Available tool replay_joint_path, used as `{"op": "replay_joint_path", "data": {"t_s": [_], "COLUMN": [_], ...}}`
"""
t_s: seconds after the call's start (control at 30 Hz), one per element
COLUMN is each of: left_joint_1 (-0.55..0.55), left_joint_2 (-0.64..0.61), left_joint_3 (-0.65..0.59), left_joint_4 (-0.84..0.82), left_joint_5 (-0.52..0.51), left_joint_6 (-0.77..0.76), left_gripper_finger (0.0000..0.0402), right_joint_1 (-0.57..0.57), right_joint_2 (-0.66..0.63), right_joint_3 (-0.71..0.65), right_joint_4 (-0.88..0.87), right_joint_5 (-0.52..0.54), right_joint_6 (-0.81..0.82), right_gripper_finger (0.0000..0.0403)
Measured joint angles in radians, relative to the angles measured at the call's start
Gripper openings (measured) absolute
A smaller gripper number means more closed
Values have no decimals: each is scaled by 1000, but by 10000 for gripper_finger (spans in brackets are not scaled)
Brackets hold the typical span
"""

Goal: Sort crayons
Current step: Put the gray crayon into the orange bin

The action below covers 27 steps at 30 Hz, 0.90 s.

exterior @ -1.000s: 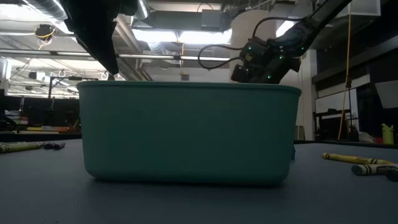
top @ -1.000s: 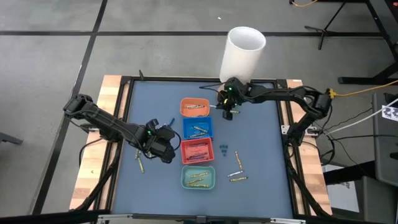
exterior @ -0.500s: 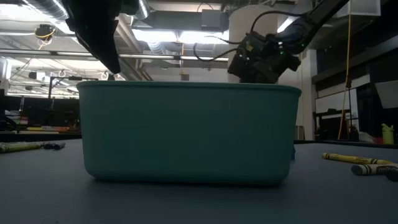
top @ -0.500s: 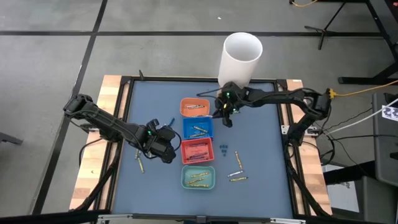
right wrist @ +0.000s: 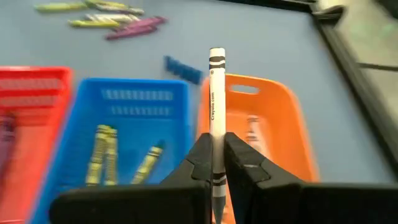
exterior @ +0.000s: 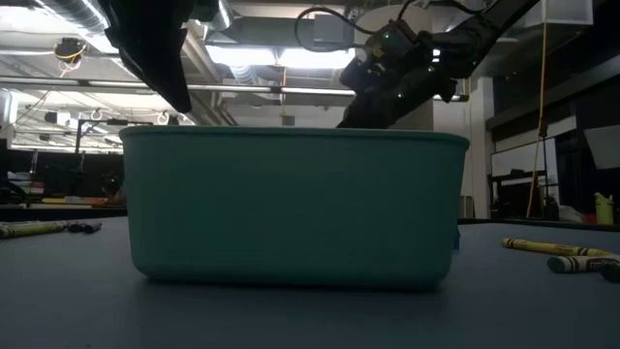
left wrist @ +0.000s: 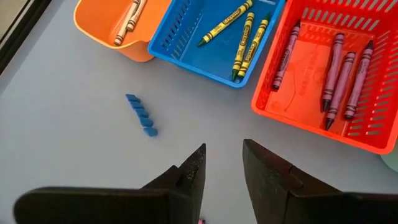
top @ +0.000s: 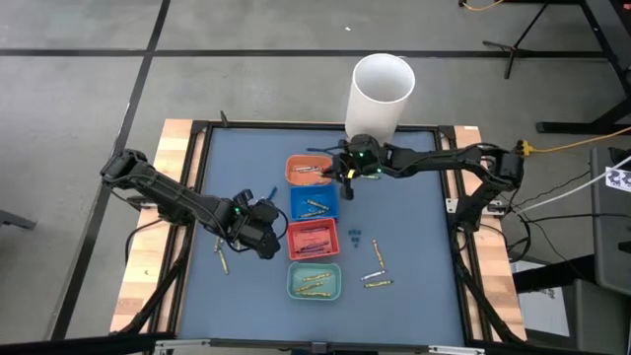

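Four small trays stand in a row: orange (top: 309, 170), blue (top: 315, 203), red (top: 313, 239) and teal (top: 315, 281). The blue tray holds yellow crayons (left wrist: 239, 37), the red tray purple ones (left wrist: 339, 74), and the orange tray pale ones (left wrist: 124, 18). My right gripper (top: 345, 177) is above the near right corner of the orange tray, shut on a white crayon (right wrist: 216, 106). My left gripper (left wrist: 222, 168) is open and empty, well above the table left of the red tray (top: 258, 229). Loose crayons lie on the table at the near right (top: 375, 276). My right gripper pinches the white crayon's lower half (right wrist: 216, 163) between its two fingers. The crayon lies along the fingers and sticks out past their tips. It is lifted clear, with its free end (right wrist: 216, 57) over the near edge of the orange tray (right wrist: 249, 124).
A tall white cylinder (top: 380, 94) stands at the table's far edge behind the right arm. Small blue bits lie right of the red tray (top: 355, 235). A loose crayon (top: 222, 258) lies near the left gripper. A black frame (top: 197, 148) rims the table.
My right gripper has gone toward the table's left edge and a little toward the near edge with the white crayon. It has moved from beside the orange tray to over that tray's near right corner, and stays shut on the crayon.
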Motion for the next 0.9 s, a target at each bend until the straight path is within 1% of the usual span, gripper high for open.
{"op": "replay_joint_path", "data": {"t_s": [0.1, 0.27, 0.33, 0.43, 0.6, 0.7, 0.8, 0.9], "left_joint_1": [0, 0, 0, 0, -2, -2, 0, 0], "left_joint_2": [0, 0, 0, 0, 0, 0, 0, 0], "left_joint_3": [0, 0, 0, 0, 0, 0, 0, 0], "left_joint_4": [0, -1, 0, 8, 3, -22, -83, -161], "left_joint_5": [0, 0, 0, 3, 4, 4, 8, 14], "left_joint_6": [0, 0, 0, 0, -2, -70, -196, -323], "left_gripper_finger": [92, 92, 92, 92, 92, 92, 92, 92], "right_joint_1": [0, 0, 0, 0, 0, 0, 0, 0], "right_joint_2": [0, 24, 55, 92, 110, 111, 111, 111], "right_joint_3": [0, 0, 0, 0, 0, 0, 0, 0], "right_joint_4": [0, 38, 99, 136, 141, 142, 149, 149], "right_joint_5": [57, 62, 57, 62, 73, 82, 82, 82], "right_joint_6": [-47, -76, -77, -77, -77, -77, -77, -78], "right_gripper_finger": [21, 21, 21, 21, 21, 21, 23, 35]}}
